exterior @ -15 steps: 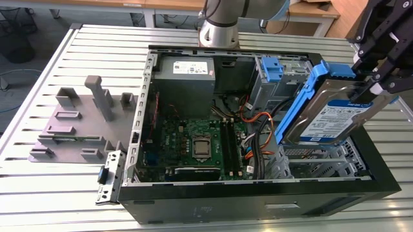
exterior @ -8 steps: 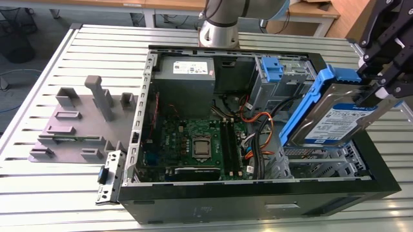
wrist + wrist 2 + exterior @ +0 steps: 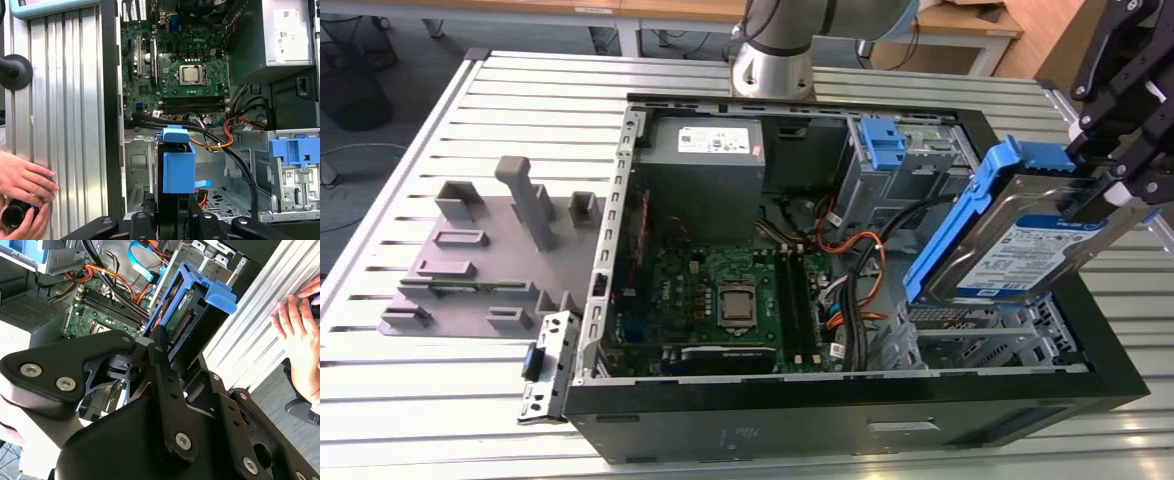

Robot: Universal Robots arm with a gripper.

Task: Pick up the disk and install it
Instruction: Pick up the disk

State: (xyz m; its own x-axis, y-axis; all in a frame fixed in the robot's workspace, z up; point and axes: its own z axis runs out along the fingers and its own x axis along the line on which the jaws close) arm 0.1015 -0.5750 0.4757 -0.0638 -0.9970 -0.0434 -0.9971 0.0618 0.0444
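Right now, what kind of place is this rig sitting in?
Probably a robotics lab or test cell, not an office. There is a slotted aluminium table with the arm's base at its edge. An open computer case lies on it, and the gripper holds the disk above the case.

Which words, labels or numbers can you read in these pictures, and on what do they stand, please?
None can be read.
Label on the disk: too blurred to read.
Sticker on the power supply: too small to read.
Print on the circuit board: too small to read.
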